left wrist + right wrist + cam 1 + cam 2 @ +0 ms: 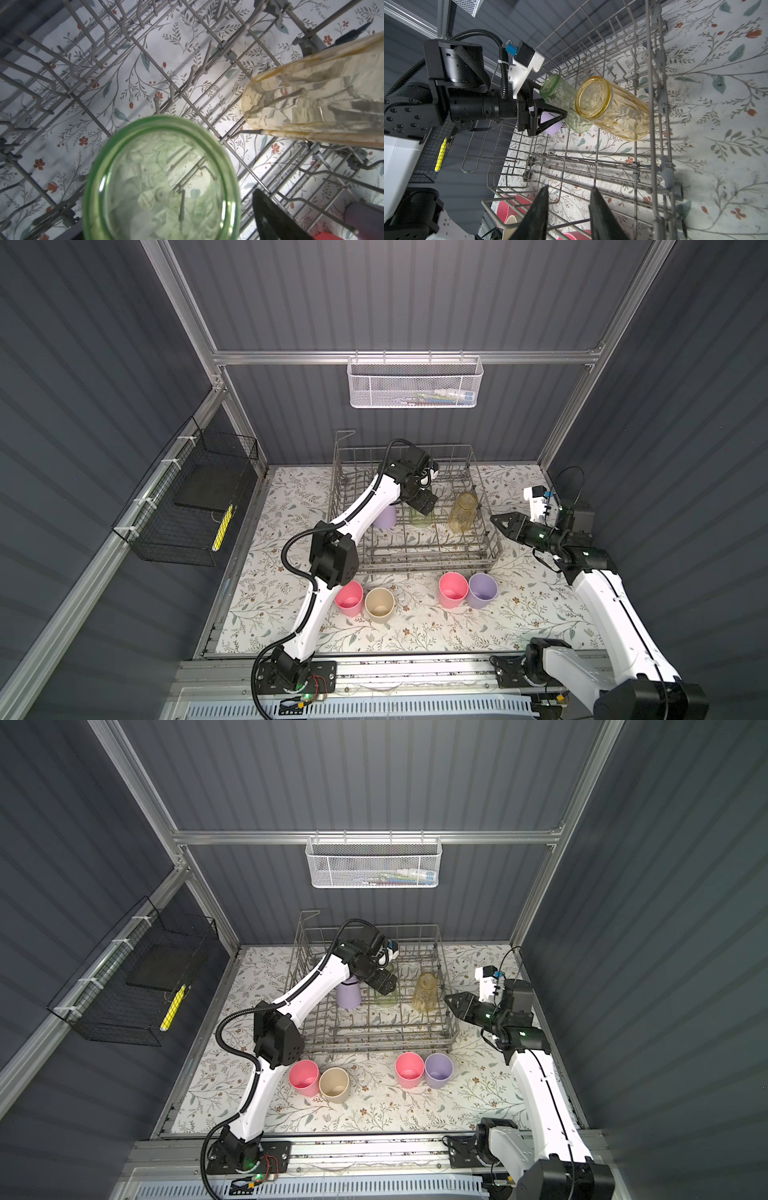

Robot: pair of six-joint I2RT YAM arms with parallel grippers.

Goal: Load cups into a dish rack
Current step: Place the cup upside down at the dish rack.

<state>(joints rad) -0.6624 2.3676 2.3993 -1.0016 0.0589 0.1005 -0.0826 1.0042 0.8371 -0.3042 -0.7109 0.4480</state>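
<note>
A white mesh basket [390, 385] is hanging from the aluminium rail [291, 357] at the back, holding small items [449, 397] too blurred to name. A black wire basket [166, 543] is hanging on the side wall, carrying a flat black slab [205, 489] and a yellow stick [222, 528]. A floral mat [415, 628] is lying spread out below them.

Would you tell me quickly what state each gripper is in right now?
Left gripper: open, straddling the green cup, apparently not gripping it.
Right gripper: partly open, holding nothing.
</note>
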